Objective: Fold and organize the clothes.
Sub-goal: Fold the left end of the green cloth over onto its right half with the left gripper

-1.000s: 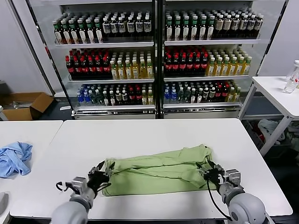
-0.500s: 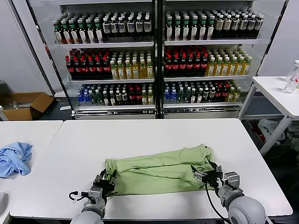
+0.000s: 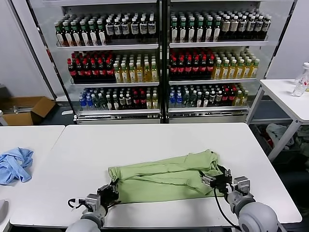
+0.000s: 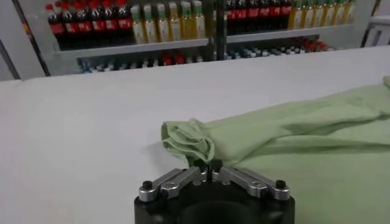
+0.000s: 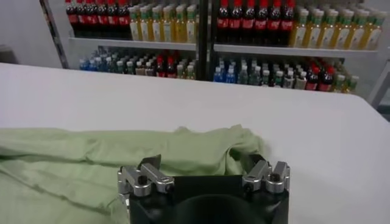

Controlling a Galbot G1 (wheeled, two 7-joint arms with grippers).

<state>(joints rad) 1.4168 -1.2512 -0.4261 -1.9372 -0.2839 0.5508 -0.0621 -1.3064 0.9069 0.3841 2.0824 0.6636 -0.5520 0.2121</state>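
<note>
From the head camera, the light green cotton shirt (image 3: pixel 166 176) lies folded into a long, rumpled band across the near half of the white rectangular table (image 3: pixel 159 137), running across the middle, short of both side edges. The left gripper (image 3: pixel 112 191) sits at the shirt's left end by the front edge. The right gripper (image 3: pixel 216 180) sits over the shirt's right end, also close to the front edge. A crumpled light blue garment (image 3: pixel 14 163) lies on a separate white table to the left. Behind stand glass-fronted coolers filled with rows of bottled drinks (image 3: pixel 159 58).

In the left wrist camera, the left gripper (image 4: pixel 208 165) has its black fingertips almost closed, right at the near hem of the green shirt (image 4: pixel 292 140); whether cloth is pinched between them cannot be told. A small rolled corner of fabric sits just beyond the tips.

In the right wrist camera, the right gripper (image 5: pixel 204 165) has its jaws spread wide, both tips above the green shirt (image 5: pixel 91 155), with bunched fabric lying beneath them.
</note>
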